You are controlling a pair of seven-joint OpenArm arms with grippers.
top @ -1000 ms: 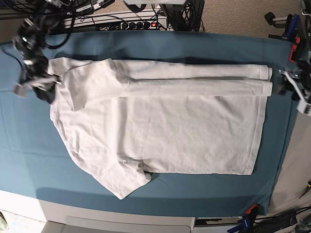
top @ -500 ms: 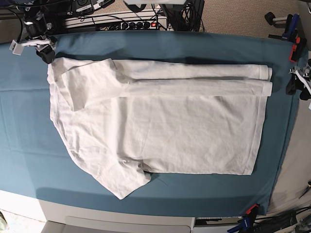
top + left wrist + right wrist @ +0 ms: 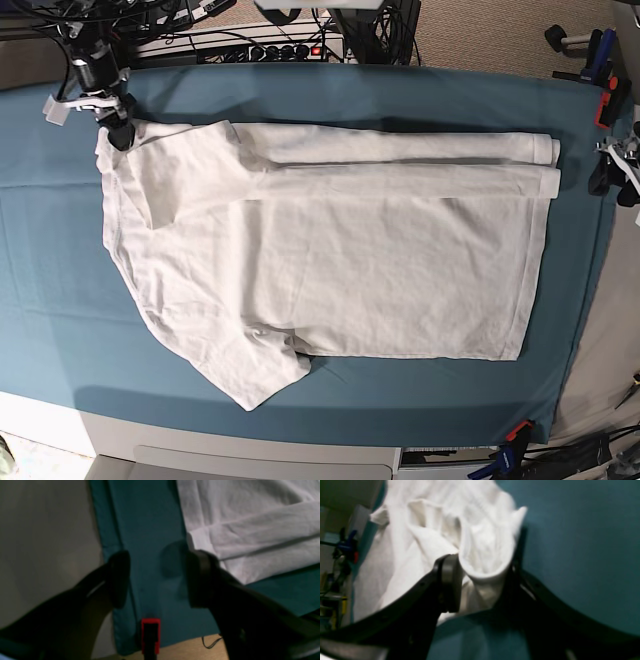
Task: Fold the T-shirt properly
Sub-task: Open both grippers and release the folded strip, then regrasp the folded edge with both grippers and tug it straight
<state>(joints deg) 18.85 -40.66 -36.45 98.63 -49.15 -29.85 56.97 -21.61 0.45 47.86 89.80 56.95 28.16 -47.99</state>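
Note:
The white T-shirt (image 3: pixel 330 260) lies flat on the teal cloth (image 3: pixel 330 390), its far long side folded over and one sleeve (image 3: pixel 255 375) pointing to the near edge. My right gripper (image 3: pixel 112 125) sits at the shirt's far left corner. In the right wrist view this right gripper (image 3: pixel 482 585) is open, with a rounded fold of the T-shirt (image 3: pixel 482 572) between its fingers. My left gripper (image 3: pixel 615 175) hovers just off the hem end. In the left wrist view the left gripper (image 3: pixel 160 580) is open over bare teal cloth (image 3: pixel 150 530), beside the folded hem corner of the T-shirt (image 3: pixel 250 530).
A power strip and cables (image 3: pixel 250 45) run behind the table. Red clamps (image 3: pixel 605 105) (image 3: pixel 150 635) pin the cloth at the right end, and more clamps (image 3: pixel 510 440) sit at the near right corner. The white table front (image 3: pixel 250 450) lies below the cloth.
My right gripper swung from the cloth left of the shirt to the back edge, then down onto the shirt's far left corner. The left gripper drew slightly away from the hem.

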